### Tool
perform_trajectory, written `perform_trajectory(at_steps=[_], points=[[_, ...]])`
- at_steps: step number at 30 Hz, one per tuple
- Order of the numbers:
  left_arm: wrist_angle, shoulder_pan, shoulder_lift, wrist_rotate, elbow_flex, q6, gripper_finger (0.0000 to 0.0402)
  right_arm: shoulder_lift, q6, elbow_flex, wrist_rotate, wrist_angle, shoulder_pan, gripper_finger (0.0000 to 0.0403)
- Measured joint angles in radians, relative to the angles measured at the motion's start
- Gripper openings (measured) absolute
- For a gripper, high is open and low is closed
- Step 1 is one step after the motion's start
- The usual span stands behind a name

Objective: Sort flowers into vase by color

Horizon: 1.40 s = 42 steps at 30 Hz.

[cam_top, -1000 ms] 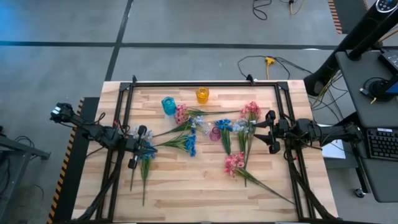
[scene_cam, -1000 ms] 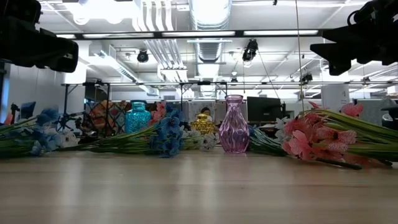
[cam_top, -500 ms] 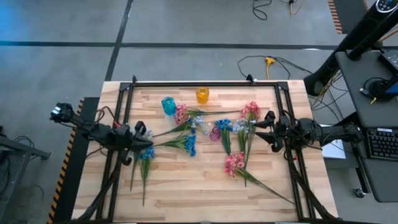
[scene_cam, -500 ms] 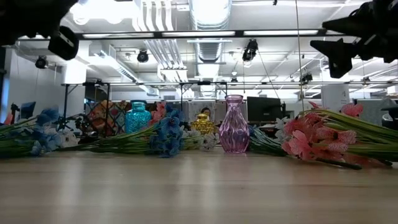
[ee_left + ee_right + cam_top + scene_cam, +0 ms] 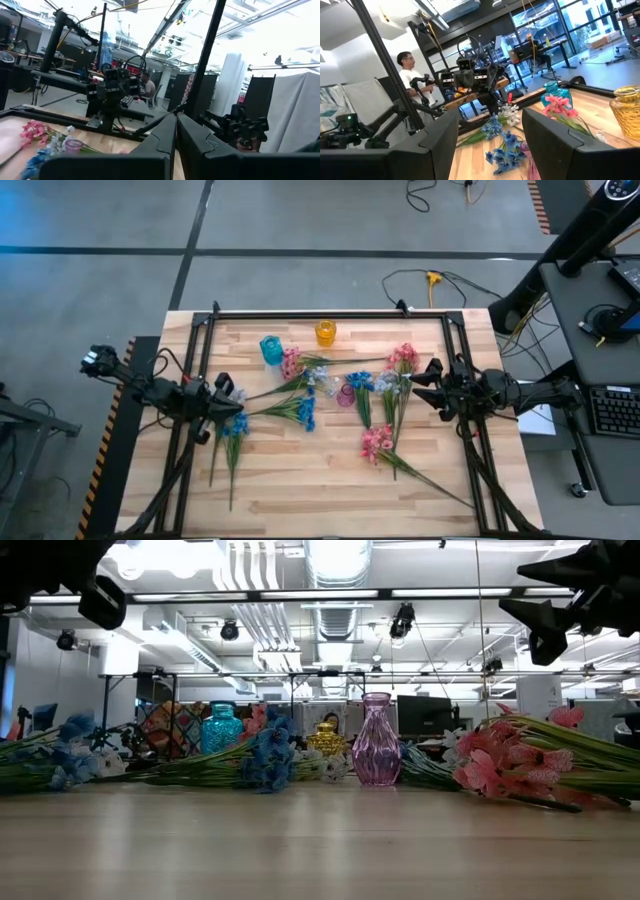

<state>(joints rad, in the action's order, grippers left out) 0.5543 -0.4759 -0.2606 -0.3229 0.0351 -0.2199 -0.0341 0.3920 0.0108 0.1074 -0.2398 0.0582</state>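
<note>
Three vases are seen standing on the wooden table (image 5: 330, 480): a teal vase (image 5: 270, 349) and an amber vase (image 5: 326, 332) toward the far edge, and a purple vase (image 5: 346, 394) near the middle. The flowers (image 5: 300, 408) are laid flat around them, none in a vase: a pink spray (image 5: 291, 363) beside the teal vase, blue sprays at the middle and at the left, a pink and pale group (image 5: 402, 362) at the right, and a pink spray (image 5: 375, 442) with a long stem toward the near right corner. An exact count of stems cannot be made, as they overlap. The left gripper (image 5: 222, 406) is held above the blue blooms at the left, its fingers pressed together and empty. The right gripper (image 5: 432, 385) is held just beside the right-hand group, its fingers spread and empty. In the low view, the amber vase is partly hidden behind flowers. A person (image 5: 412, 80) is visible beyond the table.
</note>
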Motion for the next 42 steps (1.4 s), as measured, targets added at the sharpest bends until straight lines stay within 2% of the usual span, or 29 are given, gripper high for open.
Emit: perform_trajectory(at_steps=[6,10,13,18,21,24,28,33,35,38,42], points=[[0.002,0.000,-0.014,-0.061,0.000,0.001,0.0000,0.000,0.002,0.000,0.007,-0.006,0.000,0.0210],[0.108,0.000,-0.050,-0.063,0.000,-0.059,0.0000,-0.002,0.031,0.000,0.008,-0.034,0.000,0.0210],[0.156,0.000,-0.102,-0.063,0.008,-0.135,0.0000,-0.007,0.035,0.000,0.008,-0.048,0.000,0.0210],[0.102,0.000,-0.263,-0.108,0.107,-0.237,0.0000,-0.008,0.035,0.002,0.007,-0.054,0.000,0.0210],[-0.035,0.000,-0.349,-0.114,0.200,-0.307,0.0000,-0.023,0.031,0.013,-0.003,-0.040,0.000,0.0210],[-0.313,-0.001,-0.413,-0.099,0.321,-0.445,0.0000,-0.040,0.029,0.034,-0.011,-0.039,0.000,0.0210],[-0.736,-0.001,-0.508,-0.088,0.500,-0.644,0.0000,-0.068,0.016,0.073,-0.011,0.052,0.000,0.0210],[-1.078,-0.002,-0.632,-0.069,0.679,-0.866,0.0000,-0.106,0.007,0.142,-0.011,0.181,0.000,0.0210],[-1.162,-0.005,-0.678,-0.017,0.736,-0.927,0.0000,-0.121,0.001,0.173,-0.011,0.241,0.000,0.0210],[-1.193,-0.015,-0.751,0.081,0.795,-0.961,0.0000,-0.139,-0.016,0.219,-0.009,0.324,0.000,0.0210],[-1.198,-0.033,-0.846,0.105,0.862,-0.952,0.0000,-0.164,-0.025,0.252,-0.003,0.369,0.000,0.0210]])
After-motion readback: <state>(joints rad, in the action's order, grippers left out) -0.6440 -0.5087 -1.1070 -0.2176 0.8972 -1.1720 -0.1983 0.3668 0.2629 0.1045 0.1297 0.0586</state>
